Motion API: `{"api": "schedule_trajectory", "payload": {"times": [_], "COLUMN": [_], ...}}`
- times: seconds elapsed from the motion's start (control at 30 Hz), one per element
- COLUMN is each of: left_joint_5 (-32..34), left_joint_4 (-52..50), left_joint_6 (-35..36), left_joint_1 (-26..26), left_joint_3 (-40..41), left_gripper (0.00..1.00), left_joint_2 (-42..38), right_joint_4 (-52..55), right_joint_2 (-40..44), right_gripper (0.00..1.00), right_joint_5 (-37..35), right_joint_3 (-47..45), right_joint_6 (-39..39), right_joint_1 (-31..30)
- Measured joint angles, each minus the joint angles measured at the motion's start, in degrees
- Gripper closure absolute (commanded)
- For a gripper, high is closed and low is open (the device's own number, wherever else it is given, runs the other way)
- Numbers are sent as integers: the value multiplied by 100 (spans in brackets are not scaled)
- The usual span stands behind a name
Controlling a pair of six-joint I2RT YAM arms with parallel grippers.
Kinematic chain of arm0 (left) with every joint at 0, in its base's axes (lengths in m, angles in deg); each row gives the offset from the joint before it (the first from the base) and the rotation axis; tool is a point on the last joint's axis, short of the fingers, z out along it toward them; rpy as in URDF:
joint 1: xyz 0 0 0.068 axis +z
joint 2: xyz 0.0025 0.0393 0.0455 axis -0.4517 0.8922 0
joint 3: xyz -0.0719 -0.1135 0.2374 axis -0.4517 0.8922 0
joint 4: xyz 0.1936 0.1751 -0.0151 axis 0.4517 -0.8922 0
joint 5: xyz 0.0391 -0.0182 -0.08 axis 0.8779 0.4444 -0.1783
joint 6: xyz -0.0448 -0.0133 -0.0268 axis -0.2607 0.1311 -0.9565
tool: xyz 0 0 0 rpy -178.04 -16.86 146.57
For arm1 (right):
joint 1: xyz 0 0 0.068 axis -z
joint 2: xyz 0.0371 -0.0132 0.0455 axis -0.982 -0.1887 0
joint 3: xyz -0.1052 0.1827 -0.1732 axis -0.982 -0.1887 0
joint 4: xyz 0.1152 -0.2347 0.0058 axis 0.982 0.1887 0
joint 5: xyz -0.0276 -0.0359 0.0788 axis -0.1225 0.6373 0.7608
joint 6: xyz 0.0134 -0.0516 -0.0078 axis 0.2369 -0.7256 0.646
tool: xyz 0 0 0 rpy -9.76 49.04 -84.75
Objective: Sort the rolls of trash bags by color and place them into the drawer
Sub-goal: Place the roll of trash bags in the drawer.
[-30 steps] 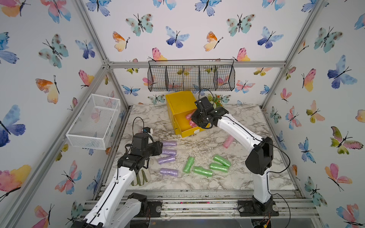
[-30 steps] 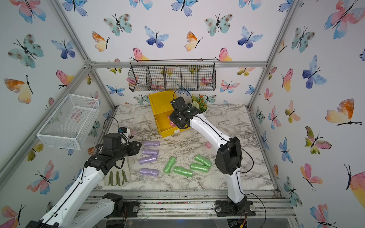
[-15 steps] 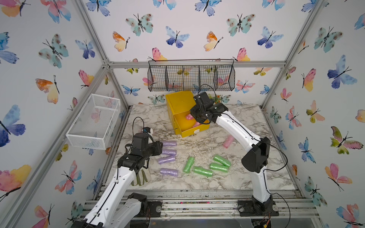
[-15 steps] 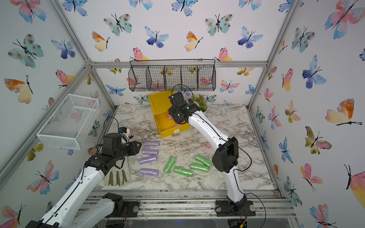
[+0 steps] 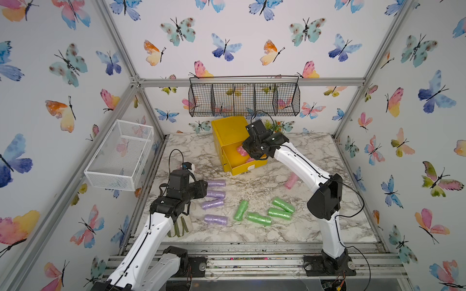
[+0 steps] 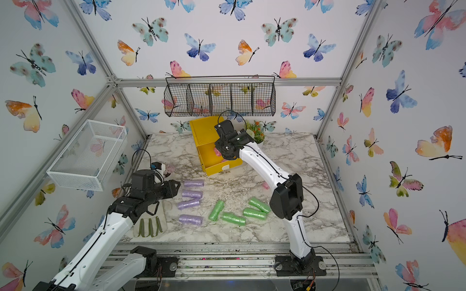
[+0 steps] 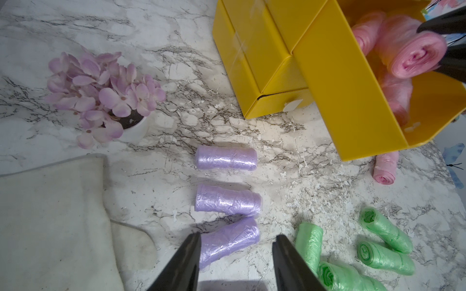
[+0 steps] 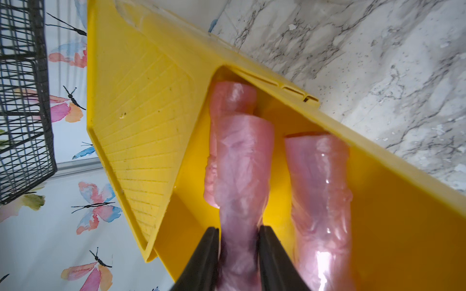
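Note:
The yellow drawer (image 5: 228, 131) chest stands at the back of the marble table, its top drawer (image 5: 243, 167) pulled out. My right gripper (image 8: 238, 228) is shut on a pink roll (image 8: 243, 173) and holds it over the open drawer, where two more pink rolls (image 8: 319, 189) lie. A further pink roll (image 5: 291, 181) lies on the table. My left gripper (image 7: 237, 235) hangs open above the lilac rolls (image 7: 227, 240), holding nothing. Several lilac rolls (image 5: 215, 194) and several green rolls (image 5: 258, 218) lie in front.
A white mesh basket (image 5: 121, 153) juts from the left wall. A black wire basket (image 5: 243, 97) hangs above the chest. A pot of lilac flowers (image 7: 100, 95) and a pale cloth glove (image 5: 180, 225) lie by the left arm. A small plant (image 5: 276, 124) stands to the right of the chest.
My right gripper has held the pink roll almost still over the open drawer. The left arm has not moved.

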Motion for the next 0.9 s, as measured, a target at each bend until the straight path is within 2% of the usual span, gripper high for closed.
{"api": "schedule_trajectory", "payload": {"times": [0.23, 0.63, 0.9], "left_joint_5": [0, 0, 0], "left_joint_4": [0, 0, 0], "left_joint_6": [0, 0, 0], "left_joint_1": [2, 4, 4], "left_joint_3": [0, 0, 0], "left_gripper": [49, 49, 49], "left_joint_2": [0, 0, 0], "right_joint_4": [98, 98, -208], "right_joint_2": [-83, -4, 664], "right_gripper": [52, 52, 53], "right_joint_5": [-17, -140, -166], "right_joint_3": [0, 2, -149], "right_joint_6": [-83, -245, -564], "right_joint_1": [0, 0, 0]}}
